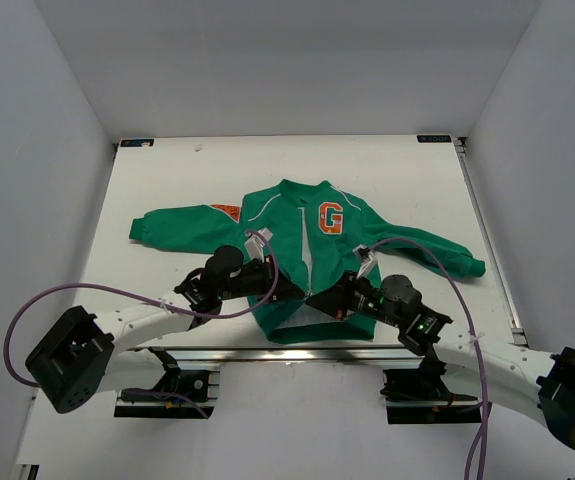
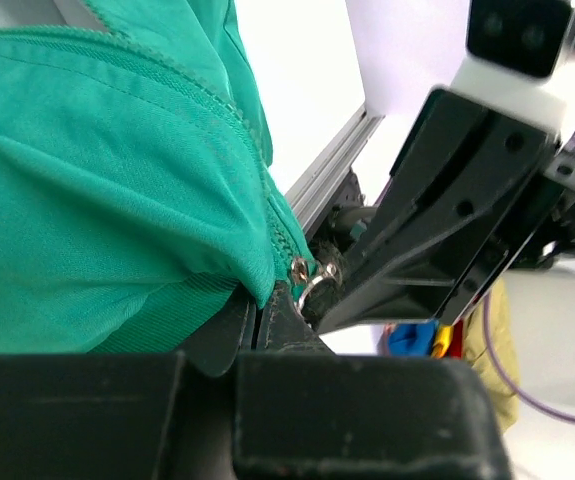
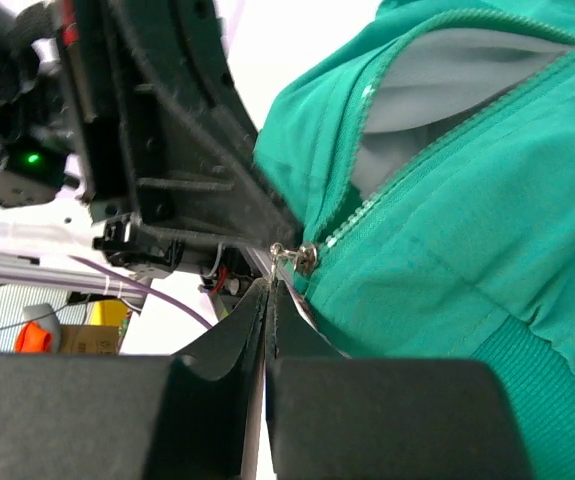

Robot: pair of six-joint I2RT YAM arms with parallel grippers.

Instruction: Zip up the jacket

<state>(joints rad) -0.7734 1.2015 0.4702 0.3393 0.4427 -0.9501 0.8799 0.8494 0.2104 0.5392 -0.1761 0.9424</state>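
The green jacket (image 1: 287, 250) lies flat on the table, collar away from me, with an orange "G" patch (image 1: 331, 217) and an orange sleeve patch (image 1: 227, 211). Its front is parted and pale lining (image 1: 307, 262) shows. Both grippers meet at the ribbed hem's middle. My left gripper (image 1: 295, 293) is shut on the hem fabric (image 2: 252, 285) beside the zipper's bottom end. My right gripper (image 1: 320, 297) is shut on the metal zipper pull (image 3: 279, 262). The slider (image 3: 308, 257) sits at the bottom of the teeth. The slider also shows in the left wrist view (image 2: 301, 270).
The white table (image 1: 167, 180) is boxed in by white walls. An aluminium rail (image 1: 287, 352) runs along its near edge under the hem. Purple cables (image 1: 117, 293) loop from both arms. The jacket's sleeves spread left (image 1: 167, 227) and right (image 1: 437, 255).
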